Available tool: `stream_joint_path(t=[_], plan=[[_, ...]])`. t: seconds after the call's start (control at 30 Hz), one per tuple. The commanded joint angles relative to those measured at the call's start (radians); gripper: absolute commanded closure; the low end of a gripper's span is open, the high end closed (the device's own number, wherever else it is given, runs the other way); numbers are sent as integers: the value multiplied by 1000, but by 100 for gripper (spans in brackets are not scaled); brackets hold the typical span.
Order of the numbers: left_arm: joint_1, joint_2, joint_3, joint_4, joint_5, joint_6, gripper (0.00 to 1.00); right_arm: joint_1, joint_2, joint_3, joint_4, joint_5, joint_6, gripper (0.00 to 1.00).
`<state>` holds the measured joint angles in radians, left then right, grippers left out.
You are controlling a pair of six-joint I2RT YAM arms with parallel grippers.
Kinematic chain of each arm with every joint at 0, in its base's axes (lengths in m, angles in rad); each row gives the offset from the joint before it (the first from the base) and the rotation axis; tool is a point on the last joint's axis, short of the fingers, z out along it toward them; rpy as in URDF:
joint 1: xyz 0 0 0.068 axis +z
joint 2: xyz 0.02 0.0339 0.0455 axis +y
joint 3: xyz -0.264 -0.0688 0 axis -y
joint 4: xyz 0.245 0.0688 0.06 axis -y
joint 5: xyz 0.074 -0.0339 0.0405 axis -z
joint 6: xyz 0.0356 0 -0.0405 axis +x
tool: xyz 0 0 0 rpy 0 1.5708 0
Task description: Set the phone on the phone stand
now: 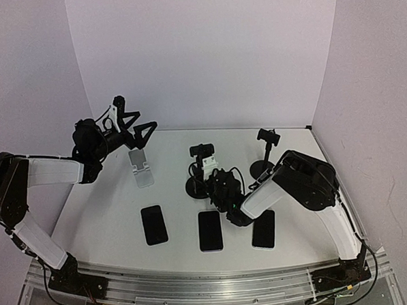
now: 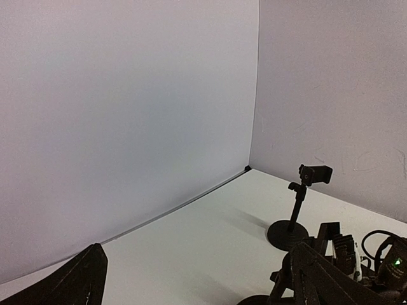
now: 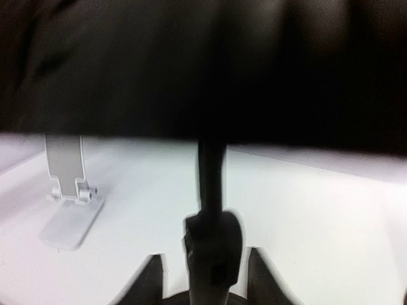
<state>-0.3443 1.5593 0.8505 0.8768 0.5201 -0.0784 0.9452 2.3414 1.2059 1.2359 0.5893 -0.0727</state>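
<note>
Three dark phones lie flat in a row near the front: left (image 1: 154,225), middle (image 1: 210,231), right (image 1: 263,229). A white folding stand (image 1: 141,168) sits at the back left, also in the right wrist view (image 3: 67,203). A black round-based stand (image 1: 198,173) stands mid-table, and a second one (image 1: 263,153) is further right, also in the left wrist view (image 2: 296,210). My left gripper (image 1: 137,128) (image 2: 197,254) is raised above the white stand, wide open and empty. My right gripper (image 1: 208,183) (image 3: 206,264) is low and open, its fingertips (image 3: 149,279) either side of the middle stand's post (image 3: 210,190).
White walls close the table at the back and both sides. A dark blurred mass fills the top of the right wrist view. The right arm's wrist (image 2: 381,267) and cables sit just behind the middle and right phones.
</note>
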Motion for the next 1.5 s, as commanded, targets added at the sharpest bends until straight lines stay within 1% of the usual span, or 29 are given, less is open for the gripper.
stream_joint_path(t=[0.0, 0.07, 0.2, 0.27, 0.3, 0.37, 0.4, 0.53, 0.63, 0.7, 0.8, 0.93, 1.03, 1.13, 1.23, 1.47], plan=[[-1, -8, 12, 49, 2, 0, 0, 2, -73, -23, 0, 23, 14, 45], [-1, -10, 10, 50, 5, 0, 0, 5, -92, -35, 0, 4, 12, 37], [-1, -23, -1, 52, 13, 1, 0, 21, -151, -97, -7, -21, 16, 25], [-1, -32, -7, 52, 15, 3, 0, 46, -203, -137, -49, -22, 12, 20], [-1, -36, -10, 51, 16, 3, 0, 58, -238, -154, -98, -15, 13, 18], [-1, -45, -16, 49, 18, 1, 0, 91, -317, -172, -255, 5, 64, 7], [-1, -49, -18, 47, 19, -2, 0, 105, -354, -181, -367, 9, 115, 3], [0, -76, -36, 38, 20, -12, 0, 176, -507, -205, -782, 25, 353, 2], [-1, -96, -59, 38, 23, -22, 0, 234, -567, -185, -1077, 47, 516, 2], [-1, -111, -74, 32, 22, -31, 0, 243, -557, -109, -1329, 14, 667, 2], [-1, -134, -90, 1, 10, -43, 0, 244, -485, 60, -1667, -51, 832, 2], [-1, -176, -113, -62, -13, -54, 0, 244, -382, 241, -1967, -178, 1012, 2], [-1, -203, -135, -82, -12, -54, 0, 244, -323, 323, -2063, -255, 1060, 2], [0, -215, -159, -81, 1, -59, 0, 244, -268, 394, -2098, -316, 1040, 2], [-1, -214, -163, -80, 7, -68, 0, 244, -212, 449, -2163, -331, 1026, 2], [-1, -208, -157, -70, 6, -70, 0, 244, -123, 532, -2175, -364, 944, 2]])
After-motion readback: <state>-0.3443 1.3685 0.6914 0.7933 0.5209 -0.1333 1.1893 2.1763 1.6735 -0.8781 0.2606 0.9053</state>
